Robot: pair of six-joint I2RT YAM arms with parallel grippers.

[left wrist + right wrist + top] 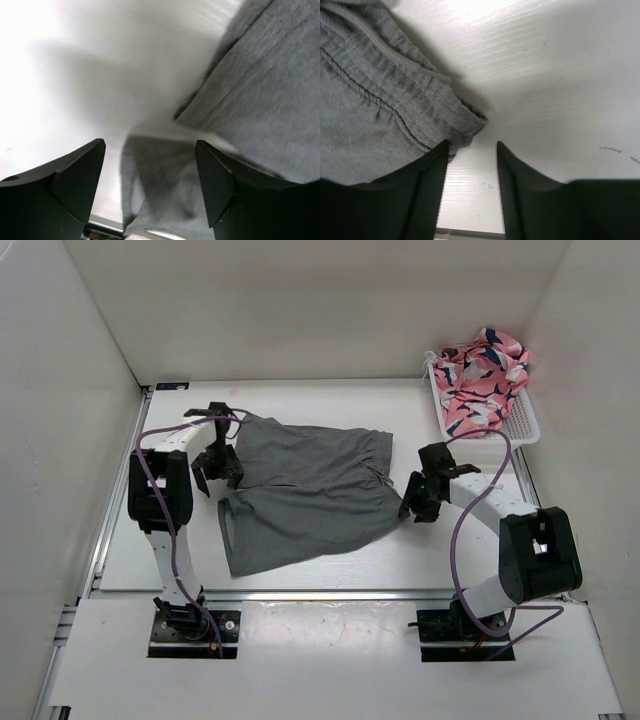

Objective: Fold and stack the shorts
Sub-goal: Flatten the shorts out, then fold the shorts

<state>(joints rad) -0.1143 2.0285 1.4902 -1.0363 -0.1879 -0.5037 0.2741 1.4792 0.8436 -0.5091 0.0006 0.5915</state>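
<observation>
I see the shorts (pixel 310 490) spread flat on the worktop (pixel 450 555), between the 2 claws. The 2 legs point toward the left claw (pixel 218 478) and the waistband lies toward the right claw (pixel 413 508).

The left claw is spread wide and grips nothing. In its wrist view the grey leg fabric lies under it and to its right, and some fabric is between the fingers. The right claw is also released, with its fingers partly apart. The waistband corner lies beside one finger, and only bare worktop shows in the gap.

I judge that we are at the start of the fold. The shorts look laid out in 1 layer, and I see no fold made yet.

For the next move, I think each claw must come down on an edge of the shorts, pinch the fabric, and carry it across together with the other claw. The cloth is soft, so a shallow pinch may slip.
</observation>
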